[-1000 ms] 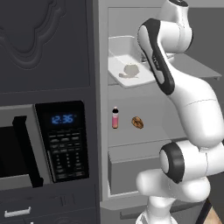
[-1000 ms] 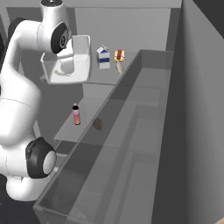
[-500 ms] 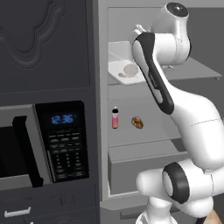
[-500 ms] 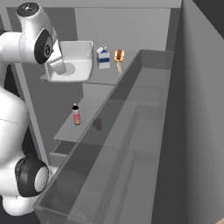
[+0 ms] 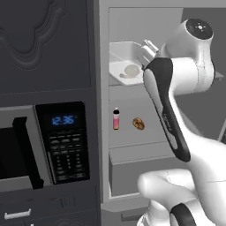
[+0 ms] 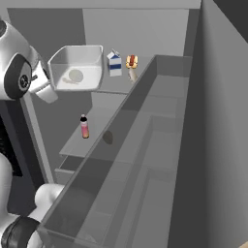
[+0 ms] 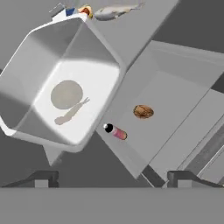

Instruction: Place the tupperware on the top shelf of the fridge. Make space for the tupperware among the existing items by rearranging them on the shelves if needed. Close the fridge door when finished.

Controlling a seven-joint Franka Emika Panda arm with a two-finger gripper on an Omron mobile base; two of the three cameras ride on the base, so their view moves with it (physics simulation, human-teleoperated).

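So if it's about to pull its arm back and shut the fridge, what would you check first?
1. Tub on the top shelf: ok, though its front edge juts past the shelf lip.
2. Hand let go of the tub: ok, fingers wide apart with nothing between them.
3. Milk carton and hot dog upright beside the tub: ok.
4. Pink bottle and brown lump on the shelf below: ok.
5. Door free to swing: not ok, arm reaches into the fridge.
6. Tub steady: cannot tell.
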